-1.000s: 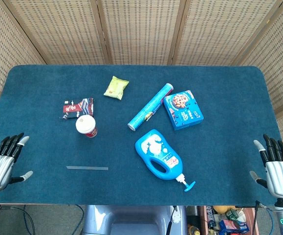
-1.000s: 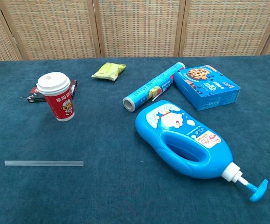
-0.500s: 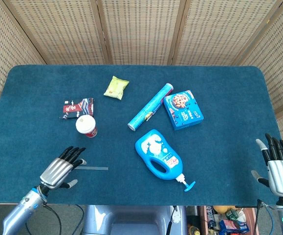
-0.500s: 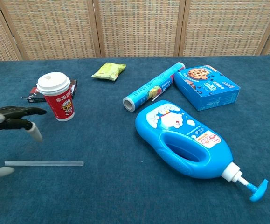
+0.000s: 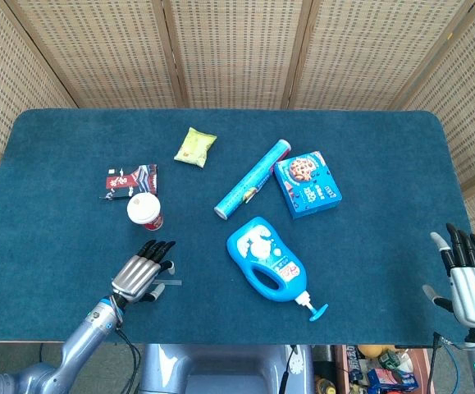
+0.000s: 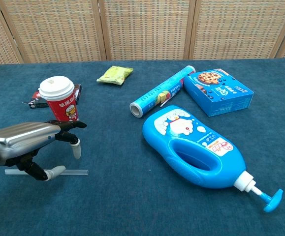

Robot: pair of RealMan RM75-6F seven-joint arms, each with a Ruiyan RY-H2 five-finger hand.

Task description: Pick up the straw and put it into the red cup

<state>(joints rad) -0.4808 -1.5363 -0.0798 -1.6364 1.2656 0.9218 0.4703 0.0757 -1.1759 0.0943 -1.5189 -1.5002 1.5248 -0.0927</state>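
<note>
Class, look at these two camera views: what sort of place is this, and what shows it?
Probably a staged robot test area, not a home: a table covered in blue cloth, woven screens behind it, and unrelated groceries laid out, like a detergent bottle and biscuit box.

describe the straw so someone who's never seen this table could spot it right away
Start at the red cup with the white lid, on the left half of the blue table. Nearer the front edge, under the left hand, lies the straw. It is a thin, clear stick lying flat, the only colourless thing among bright packets and bottles.
</note>
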